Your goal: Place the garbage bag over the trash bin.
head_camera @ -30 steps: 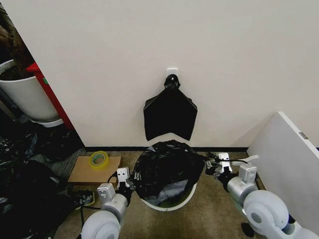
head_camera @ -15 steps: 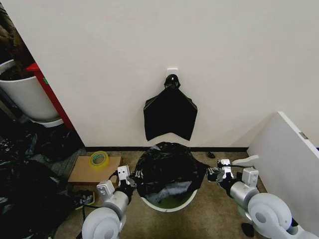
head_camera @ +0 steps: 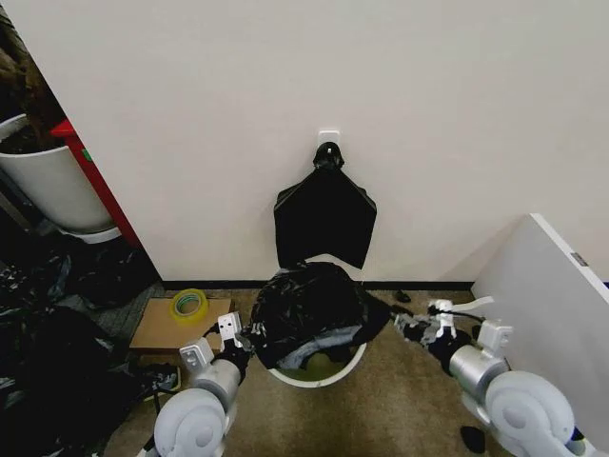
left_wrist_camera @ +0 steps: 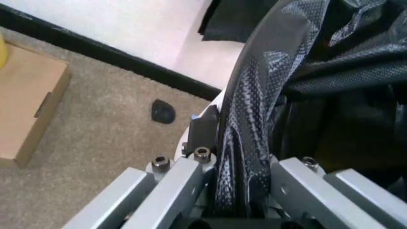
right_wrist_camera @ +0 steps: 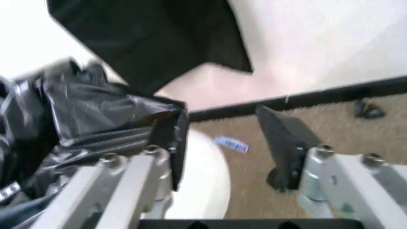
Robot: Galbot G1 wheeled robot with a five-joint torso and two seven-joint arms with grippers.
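Since earlier, garbage bag (head_camera: 309, 309) bunched higher over trash bin (head_camera: 324, 374); left gripper (head_camera: 245, 336) clamped film, right gripper (head_camera: 411, 326) wide. You should have spread it evenly.

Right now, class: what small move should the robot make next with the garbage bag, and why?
Probably lower the left gripper, shut on the garbage bag, drawing film over the trash bin's near rim, which looks bare; the right gripper appears open beside the bag.

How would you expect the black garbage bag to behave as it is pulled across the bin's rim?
The garbage bag would likely stay floppy: it sags in crumpled folds over the trash bin. Its glossy film looks slippery and might slide back off the rim. It seems light and thin, bunching into a narrow strip inside the left tool, so hard tugs could stretch it.
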